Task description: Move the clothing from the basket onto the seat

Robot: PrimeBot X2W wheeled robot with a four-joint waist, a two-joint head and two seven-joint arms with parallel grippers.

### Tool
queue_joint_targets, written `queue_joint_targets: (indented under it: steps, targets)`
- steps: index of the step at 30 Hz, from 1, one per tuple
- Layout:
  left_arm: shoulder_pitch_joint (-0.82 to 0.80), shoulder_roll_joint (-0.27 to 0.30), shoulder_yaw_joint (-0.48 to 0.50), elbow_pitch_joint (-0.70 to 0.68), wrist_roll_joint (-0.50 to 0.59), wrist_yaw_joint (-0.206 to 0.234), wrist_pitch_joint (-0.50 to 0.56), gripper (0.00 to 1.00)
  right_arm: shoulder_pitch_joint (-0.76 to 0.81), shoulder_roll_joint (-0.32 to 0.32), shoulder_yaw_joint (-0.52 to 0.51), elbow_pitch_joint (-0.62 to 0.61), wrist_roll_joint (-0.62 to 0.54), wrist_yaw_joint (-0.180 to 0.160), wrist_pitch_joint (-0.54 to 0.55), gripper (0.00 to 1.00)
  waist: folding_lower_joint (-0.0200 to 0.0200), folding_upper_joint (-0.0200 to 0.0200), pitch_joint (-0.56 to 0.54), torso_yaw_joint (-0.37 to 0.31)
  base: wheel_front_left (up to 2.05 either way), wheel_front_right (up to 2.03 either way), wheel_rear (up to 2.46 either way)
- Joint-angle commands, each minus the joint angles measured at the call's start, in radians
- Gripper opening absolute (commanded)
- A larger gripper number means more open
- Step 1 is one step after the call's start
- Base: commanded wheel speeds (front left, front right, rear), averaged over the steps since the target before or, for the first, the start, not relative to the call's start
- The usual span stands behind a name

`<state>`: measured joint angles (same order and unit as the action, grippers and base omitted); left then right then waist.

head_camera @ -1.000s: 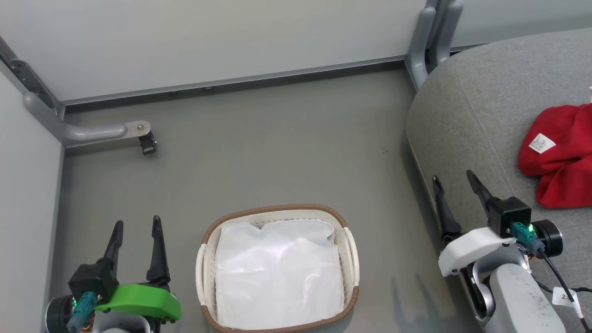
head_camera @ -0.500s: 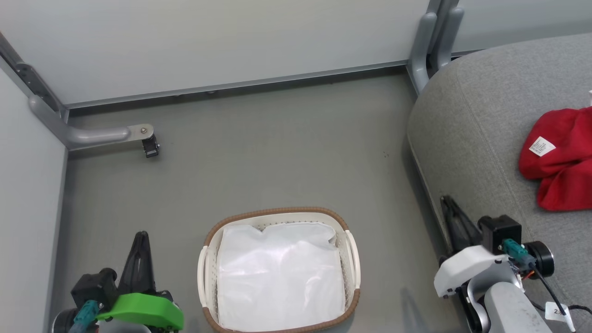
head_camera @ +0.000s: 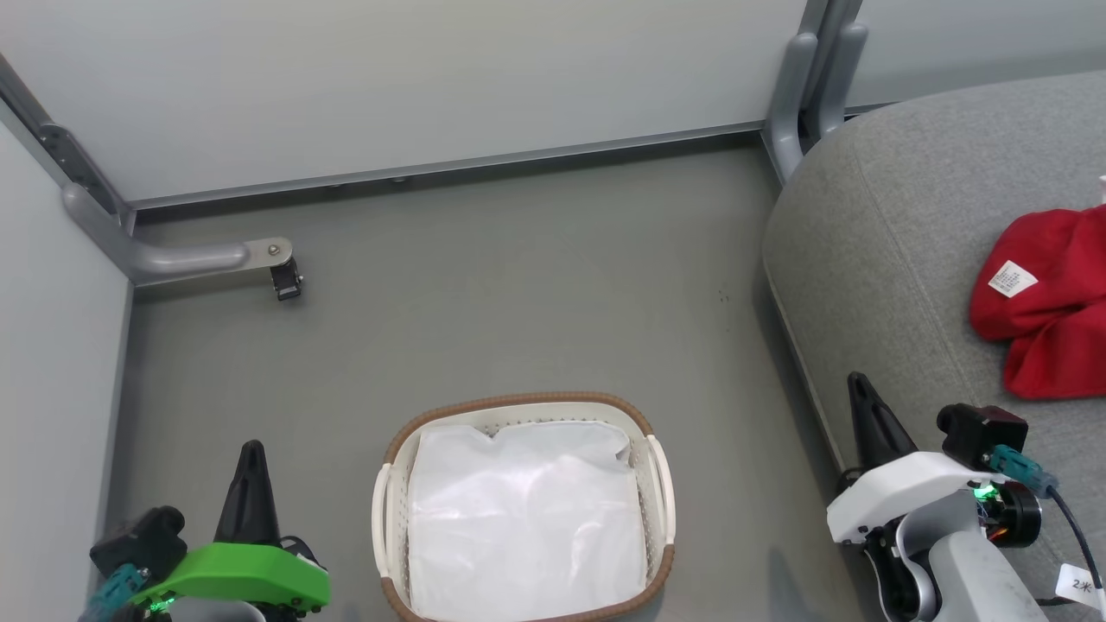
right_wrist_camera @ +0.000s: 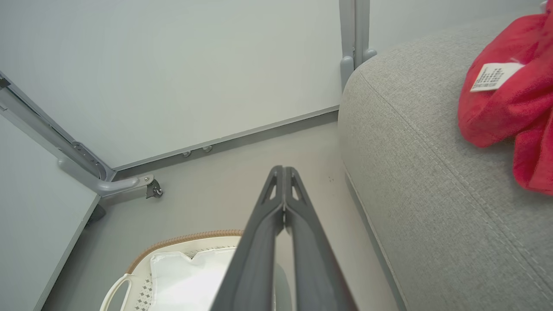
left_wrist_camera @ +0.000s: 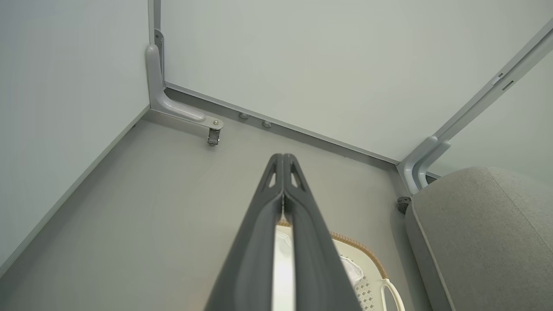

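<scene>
Red clothing (head_camera: 1050, 311) on seat (head_camera: 890, 242); head view: basket (head_camera: 518, 402) holds white liner (head_camera: 527, 518); left tool (head_camera: 251, 449), right tool (head_camera: 857, 382) closed, empty.

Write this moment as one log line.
clothing: on seat | basket: holds white liner | left jaws: shut, empty | right jaws: shut, empty

Lab test bay: pale partition panels (head_camera: 432, 78), caster-footed metal frame (head_camera: 186, 257), grey floor (head_camera: 518, 285), sofa seat (head_camera: 881, 242).

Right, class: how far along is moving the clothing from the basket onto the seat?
Done: the red clothing lies on the seat, and the basket holds just its white liner. In hand: nothing; the left end effector and right end effector are shut, empty. Left: seemingly nothing.
</scene>
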<state>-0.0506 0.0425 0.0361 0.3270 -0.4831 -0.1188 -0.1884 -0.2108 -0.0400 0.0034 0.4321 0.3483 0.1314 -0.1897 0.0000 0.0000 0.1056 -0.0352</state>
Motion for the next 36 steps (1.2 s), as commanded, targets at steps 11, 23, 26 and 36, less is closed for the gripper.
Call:
queue_joint_targets:
  steps: [11, 23, 26, 36]
  targets:
    - [-0.022, 0.004, 0.018, -0.03, -0.195, -0.004, 0.05, 0.0, 0.016, -0.005, -0.023, -0.048, 0.219, 0.0, 0.05, 0.0, 0.0, 0.0, -0.011, 0.004, 0.0, 0.0, 0.0]
    - [-0.031, 0.005, 0.028, -0.039, -0.357, -0.006, 0.094, 0.0, 0.03, -0.007, -0.04, -0.074, 0.401, 0.0, 0.094, 0.0, 0.0, 0.0, -0.021, 0.007, 0.0, 0.0, 0.0]
    - [-0.033, 0.006, 0.031, -0.041, -0.396, -0.006, 0.105, 0.0, 0.034, -0.007, -0.044, -0.08, 0.445, 0.0, 0.105, 0.0, 0.0, 0.0, -0.024, 0.008, 0.0, 0.0, 0.0]
    - [-0.04, 0.006, 0.039, -0.049, -0.514, -0.007, 0.137, 0.0, 0.047, -0.008, -0.056, -0.098, 0.575, 0.0, 0.137, 0.0, 0.0, 0.0, -0.033, 0.012, 0.0, 0.0, 0.0]
